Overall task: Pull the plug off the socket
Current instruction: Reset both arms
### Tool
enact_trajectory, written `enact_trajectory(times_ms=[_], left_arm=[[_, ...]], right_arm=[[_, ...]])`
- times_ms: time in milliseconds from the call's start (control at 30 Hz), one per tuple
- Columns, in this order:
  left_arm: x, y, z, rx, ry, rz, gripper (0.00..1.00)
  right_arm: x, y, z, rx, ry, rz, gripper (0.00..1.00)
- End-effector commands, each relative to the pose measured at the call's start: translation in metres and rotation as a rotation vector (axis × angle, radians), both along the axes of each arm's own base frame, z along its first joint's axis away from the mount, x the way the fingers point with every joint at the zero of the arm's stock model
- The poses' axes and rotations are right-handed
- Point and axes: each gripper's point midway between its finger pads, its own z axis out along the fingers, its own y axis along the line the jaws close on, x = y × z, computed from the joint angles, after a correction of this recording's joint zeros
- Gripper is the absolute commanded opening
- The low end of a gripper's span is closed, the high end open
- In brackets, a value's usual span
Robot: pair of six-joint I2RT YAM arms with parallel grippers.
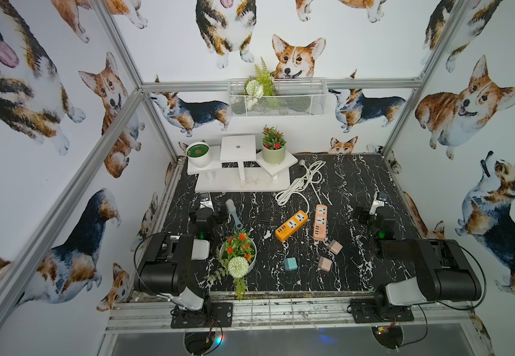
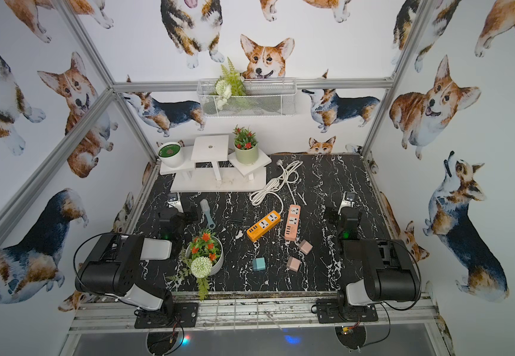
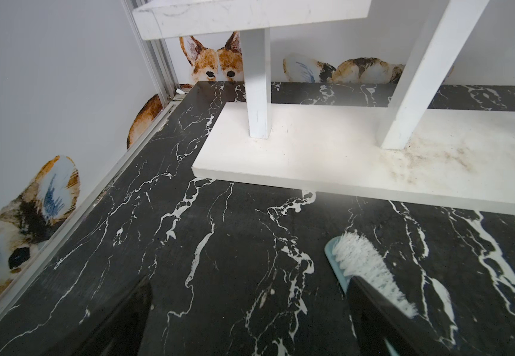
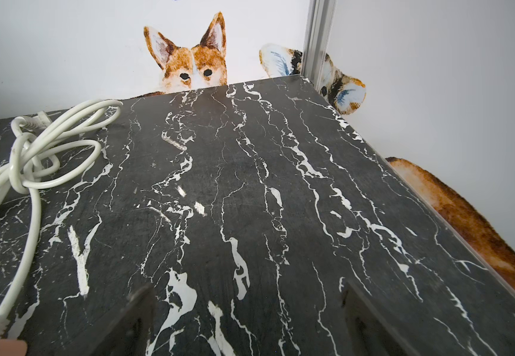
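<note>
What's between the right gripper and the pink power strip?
Only bare tabletop; both top views show nothing lying between the right gripper and the pink power strip.

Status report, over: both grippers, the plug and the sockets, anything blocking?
Both open, empty: left gripper, right gripper. Sockets look empty on orange strip and pink strip; teal adapter and pink adapters lie loose. A brush lies beside left gripper.

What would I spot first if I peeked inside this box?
Probably the corgi pictures covering all the walls. Next, the orange power strip and pink power strip, lying side by side in the middle of the black marble table. A pot of orange flowers stands near the front edge.
</note>
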Motion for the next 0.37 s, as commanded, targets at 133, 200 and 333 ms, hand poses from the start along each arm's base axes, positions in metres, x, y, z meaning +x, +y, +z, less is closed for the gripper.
enact_trajectory(times_ms=[133,200,333], left_arm=[[0.006,-0.0014,0.0009,0.012,0.011,-0.009,1.0],[0.0059,-0.0015,0.0015,0.014,0.008,-0.008,1.0],[0.0036,-0.003,0.0036,0.014,-0.007,-0.014,1.0]], right_arm=[[0.0006,-0.0008,0.0025,0.004,-0.014,-0.008,1.0],[0.0008,-0.0004,0.0028,0.005,-0.015,-0.007,1.0],[0.0008,-0.0006,0.0028,0.006,-0.015,-0.008,1.0]])
